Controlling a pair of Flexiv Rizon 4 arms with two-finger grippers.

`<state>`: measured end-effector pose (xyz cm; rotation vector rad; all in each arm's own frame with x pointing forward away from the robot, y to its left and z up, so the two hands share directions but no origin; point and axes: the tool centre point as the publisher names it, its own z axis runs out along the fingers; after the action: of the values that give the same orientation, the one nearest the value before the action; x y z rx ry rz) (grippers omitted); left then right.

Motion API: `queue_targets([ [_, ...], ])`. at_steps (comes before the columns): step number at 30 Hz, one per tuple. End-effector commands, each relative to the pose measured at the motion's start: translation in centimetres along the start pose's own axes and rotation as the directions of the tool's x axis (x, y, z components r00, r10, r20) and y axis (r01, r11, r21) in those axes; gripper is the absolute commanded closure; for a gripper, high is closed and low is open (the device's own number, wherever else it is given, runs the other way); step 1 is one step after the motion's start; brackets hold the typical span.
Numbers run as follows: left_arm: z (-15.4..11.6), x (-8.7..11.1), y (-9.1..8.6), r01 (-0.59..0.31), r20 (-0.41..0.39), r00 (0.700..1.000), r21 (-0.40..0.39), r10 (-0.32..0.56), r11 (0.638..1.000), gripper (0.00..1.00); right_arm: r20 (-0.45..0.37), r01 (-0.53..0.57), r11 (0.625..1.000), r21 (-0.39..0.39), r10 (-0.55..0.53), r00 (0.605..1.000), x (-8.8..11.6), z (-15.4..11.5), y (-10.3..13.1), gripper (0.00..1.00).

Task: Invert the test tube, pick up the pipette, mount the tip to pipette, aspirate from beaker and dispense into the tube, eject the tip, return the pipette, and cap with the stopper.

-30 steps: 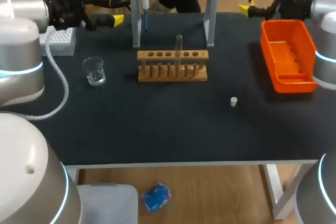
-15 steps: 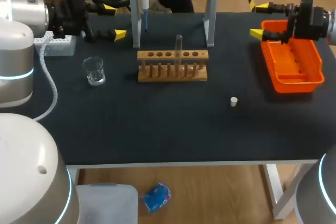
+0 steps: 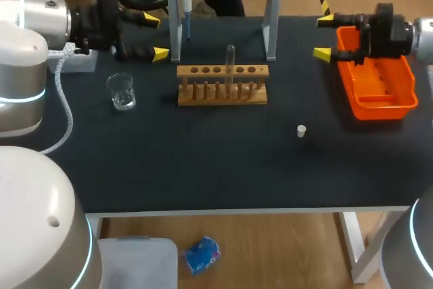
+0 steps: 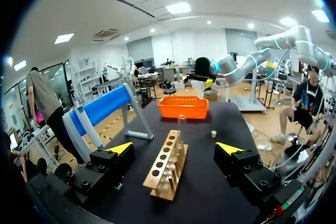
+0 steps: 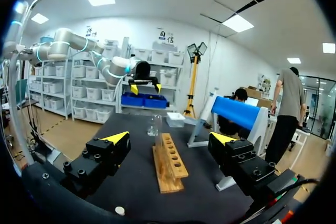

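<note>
Arms held level, facing inward over the desk (image 3: 203,160): left claw (image 3: 154,36) at ten o'clock of the rack (image 3: 222,86), right claw (image 3: 323,36) at two, both spread apart.

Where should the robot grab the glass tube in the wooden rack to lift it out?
Probably the upper part of the test tube, the bit sticking up above the wooden rack. It stands upright with its lower part down in a hole, so coming from above and pinching across it looks best. The holes beside it look empty, leaving room.
</note>
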<state>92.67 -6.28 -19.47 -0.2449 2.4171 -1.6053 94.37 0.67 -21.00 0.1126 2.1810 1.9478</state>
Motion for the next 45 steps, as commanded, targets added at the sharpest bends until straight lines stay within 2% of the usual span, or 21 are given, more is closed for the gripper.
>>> queue_targets([
  [1, 0.8, 0.6, 1.3, 0.019, 0.014, 1.0, 0.028, -0.019, 0.999, 0.0, -0.019, -0.002, 0.999, -0.051, 0.001, 1.0, -0.7, 1.2, -1.0, 0.0],
  [5, 0.8, 1.1, 1.7, 0.033, 0.028, 0.999, 0.042, -0.034, 0.999, 0.0, -0.067, 0.011, 0.997, -0.076, -0.016, 0.998, -0.4, 2.6, -1.3, 0.0],
  [9, 0.8, 1.1, 1.7, 0.033, 0.028, 0.999, 0.042, -0.034, 0.999, 0.0, -0.159, 0.026, 0.997, -0.079, -0.038, 0.987, 0.3, 5.3, -1.7, 0.0],
  [13, 0.8, 1.1, 1.7, 0.033, 0.028, 0.999, 0.042, -0.034, 0.999, 0.0, -0.266, -0.018, 0.997, -0.081, -0.004, 0.964, 1.1, 8.7, -2.2, 0.0],
  [16, 0.8, 1.1, 1.7, 0.033, 0.028, 0.999, 0.042, -0.034, 0.999, 0.0, -0.315, -0.055, 0.996, -0.067, 0.031, 0.949, 1.5, 10.9, -2.3, 0.0],
  [20, 0.8, 1.1, 1.7, 0.033, 0.028, 0.999, 0.042, -0.034, 0.999, 0.0, -0.341, -0.115, 0.992, -0.049, 0.091, 0.936, 1.8, 13.1, -2.5, 0.0],
  [26, 0.8, 1.1, 1.7, 0.033, 0.028, 0.999, 0.042, -0.034, 0.999, 0.0, -0.36, -0.125, 0.992, -0.02, 0.11, 0.927, 2.2, 15.4, -3.1, 0.0],
  [32, 0.8, 1.1, 1.7, 0.033, 0.028, 0.999, 0.042, -0.034, 0.999, 0.0, -0.372, -0.147, 0.987, -0.056, 0.116, 0.921, 2.4, 17.0, -3.7, 0.0],
  [36, 0.8, 1.1, 1.7, 0.033, 0.028, 0.999, 0.042, -0.034, 0.999, 0.0, -0.392, -0.142, 0.986, -0.089, 0.097, 0.915, 3.3, 17.8, -4.0, 0.0],
  [45, 0.8, 1.1, 1.7, 0.033, 0.028, 0.999, 0.042, -0.034, 0.999, 0.0, -0.404, -0.136, 0.986, -0.096, 0.086, 0.911, 4.6, 19.2, -4.9, 0.01],
])
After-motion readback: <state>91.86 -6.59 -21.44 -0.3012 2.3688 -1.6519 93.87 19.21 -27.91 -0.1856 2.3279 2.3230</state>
